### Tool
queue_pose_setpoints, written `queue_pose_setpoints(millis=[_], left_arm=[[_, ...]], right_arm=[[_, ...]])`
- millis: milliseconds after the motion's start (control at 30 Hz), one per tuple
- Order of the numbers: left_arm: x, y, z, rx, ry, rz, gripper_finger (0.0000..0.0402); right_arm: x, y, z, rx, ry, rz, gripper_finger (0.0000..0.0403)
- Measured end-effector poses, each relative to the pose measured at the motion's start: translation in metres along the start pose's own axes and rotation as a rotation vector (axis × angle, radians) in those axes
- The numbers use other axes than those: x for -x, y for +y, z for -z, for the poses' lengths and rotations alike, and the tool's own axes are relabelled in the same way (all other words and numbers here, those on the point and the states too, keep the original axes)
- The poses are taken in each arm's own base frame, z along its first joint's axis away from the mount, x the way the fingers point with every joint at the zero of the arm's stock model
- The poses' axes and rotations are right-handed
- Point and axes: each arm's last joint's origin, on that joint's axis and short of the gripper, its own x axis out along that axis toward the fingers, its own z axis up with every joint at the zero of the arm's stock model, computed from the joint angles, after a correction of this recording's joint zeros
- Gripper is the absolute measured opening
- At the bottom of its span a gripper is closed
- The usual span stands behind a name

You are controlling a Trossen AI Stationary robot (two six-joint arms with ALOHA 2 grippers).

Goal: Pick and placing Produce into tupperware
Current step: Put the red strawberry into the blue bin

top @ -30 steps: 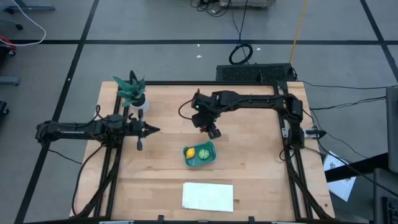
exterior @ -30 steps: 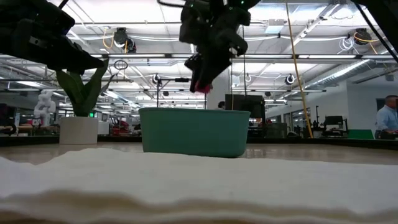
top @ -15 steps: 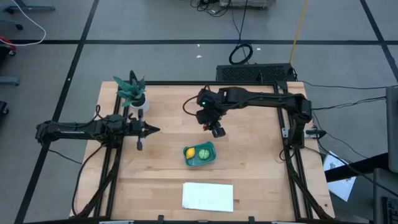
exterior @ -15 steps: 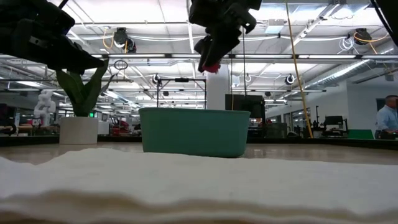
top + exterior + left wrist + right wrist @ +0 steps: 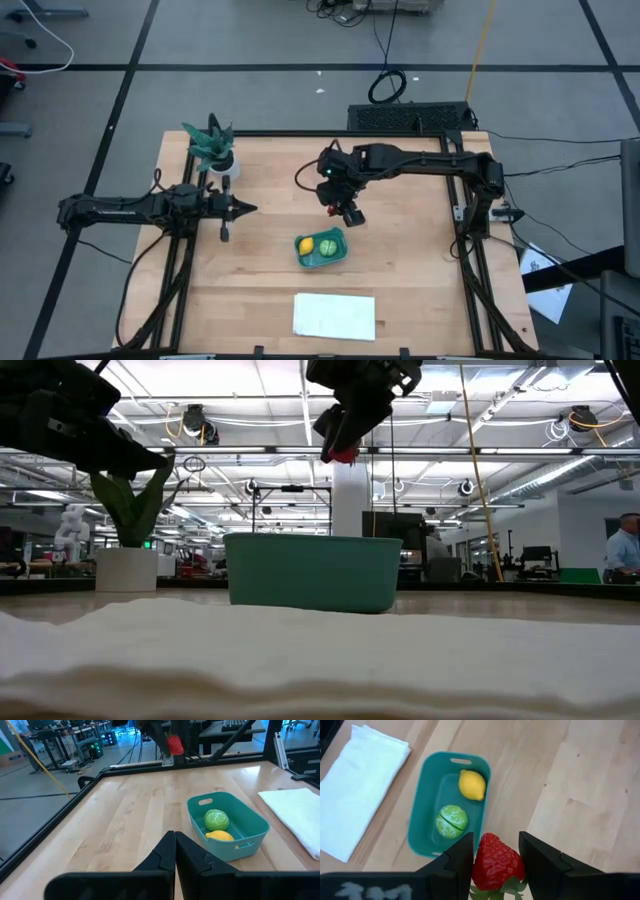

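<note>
So the right jaws (image 5: pixel 349 215) are clamped on the strawberry (image 5: pixel 496 862), holding it up in the air, with the tub (image 5: pixel 426 822) sitting on the surface (image 5: pixel 400 280) below and a bit ahead of them. The lemon (image 5: pixel 471 785) and the green fruit (image 5: pixel 451 819) are already lying side by side in that tub. The left jaws (image 5: pixel 174 851) are pinched shut on nothing, hanging off to the side, well apart from the tub, near the plant (image 5: pixel 213 148), and there's a white cloth (image 5: pixel 334 316) on the tub's far side from the right jaws.
</note>
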Motion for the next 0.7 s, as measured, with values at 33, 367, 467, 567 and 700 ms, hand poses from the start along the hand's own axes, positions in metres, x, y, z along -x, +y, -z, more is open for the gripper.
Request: queue_pose_setpoints(millis=[33,367,467,567,700], left_arm=[[0.0,0.0,0.0,0.0,0.0,0.001,0.0005],[0.0,0.0,0.0,0.0,0.0,0.0,0.0005],[0.0,0.0,0.0,0.0,0.0,0.0,0.0005],[0.0,0.0,0.0,0.0,0.0,0.0,0.0005],[0.0,0.0,0.0,0.0,0.001,0.0,0.0005]], right_arm=[[0.0,0.001,0.0,0.0,0.001,-0.001,0.0137],[-0.002,0.006,-0.005,0.02,-0.017,-0.001,0.0137],[-0.004,0.01,-0.01,0.044,-0.045,0.003,0.0137],[-0.007,0.015,-0.015,0.068,-0.069,0.004,0.0137],[-0.011,0.022,-0.02,0.073,-0.081,-0.004,0.0137]])
